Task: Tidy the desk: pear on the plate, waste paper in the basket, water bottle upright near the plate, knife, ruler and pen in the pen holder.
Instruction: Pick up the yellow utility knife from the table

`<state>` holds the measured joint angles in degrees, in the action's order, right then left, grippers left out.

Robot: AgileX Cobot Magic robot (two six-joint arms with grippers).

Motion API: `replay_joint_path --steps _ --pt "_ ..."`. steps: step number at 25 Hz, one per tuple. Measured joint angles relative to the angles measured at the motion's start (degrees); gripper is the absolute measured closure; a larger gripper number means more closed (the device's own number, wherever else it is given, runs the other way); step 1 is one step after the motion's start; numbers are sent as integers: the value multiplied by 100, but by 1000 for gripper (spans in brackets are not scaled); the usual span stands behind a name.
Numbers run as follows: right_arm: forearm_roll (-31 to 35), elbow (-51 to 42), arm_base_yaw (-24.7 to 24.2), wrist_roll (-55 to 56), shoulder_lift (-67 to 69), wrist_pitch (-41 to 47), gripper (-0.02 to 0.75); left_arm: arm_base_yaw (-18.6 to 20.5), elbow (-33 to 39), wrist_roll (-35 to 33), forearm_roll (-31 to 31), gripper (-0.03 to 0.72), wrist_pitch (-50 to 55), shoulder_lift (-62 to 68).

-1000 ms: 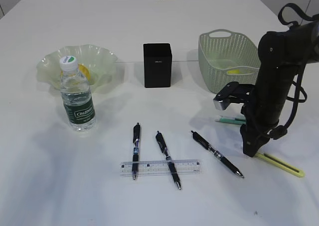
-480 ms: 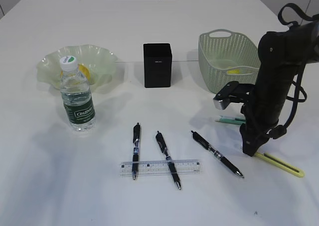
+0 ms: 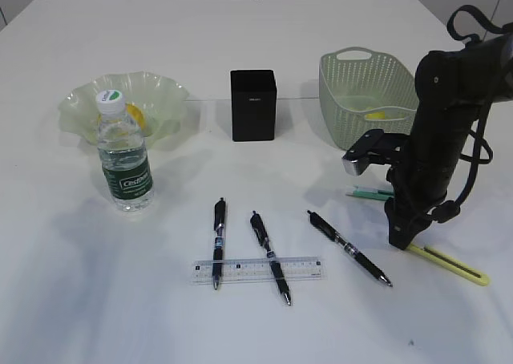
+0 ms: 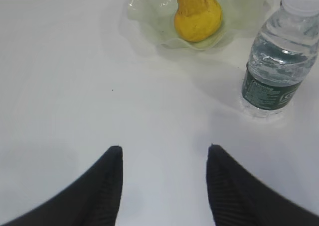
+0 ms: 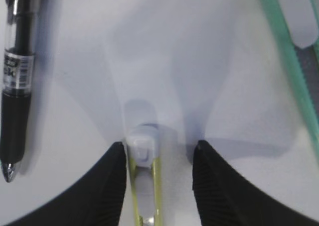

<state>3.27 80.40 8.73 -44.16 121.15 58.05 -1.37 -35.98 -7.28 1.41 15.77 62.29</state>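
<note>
My right gripper (image 3: 399, 240) (image 5: 158, 149) points down at the desk (image 3: 64, 284), open. The yellow-green knife (image 3: 453, 266) (image 5: 144, 186) lies between its fingers, close to the left one. Three black pens (image 3: 218, 232) (image 3: 268, 256) (image 3: 349, 248) lie at front centre, two of them across the clear ruler (image 3: 258, 269). The black pen holder (image 3: 253, 105) stands behind them. The pear (image 4: 198, 14) sits in the green plate (image 3: 152, 91) (image 4: 149, 17), and the water bottle (image 3: 124, 155) (image 4: 276, 66) stands upright beside it. My left gripper (image 4: 164, 151) hangs open over bare desk. A small yellow scrap (image 3: 374, 115), possibly the waste paper, lies in the basket (image 3: 361, 99).
A teal pen-like stick (image 3: 370, 193) (image 5: 294, 71) lies just left of the right arm, beside a pale grey piece (image 5: 299, 17). A black pen (image 5: 17, 81) lies to the left of the right gripper's fingers.
</note>
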Motion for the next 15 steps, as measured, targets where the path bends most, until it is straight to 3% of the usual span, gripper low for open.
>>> replay_joint_path --steps 15 --pt "-108 0 0 153 0 294 405 0 0 0 0 307 0 0"
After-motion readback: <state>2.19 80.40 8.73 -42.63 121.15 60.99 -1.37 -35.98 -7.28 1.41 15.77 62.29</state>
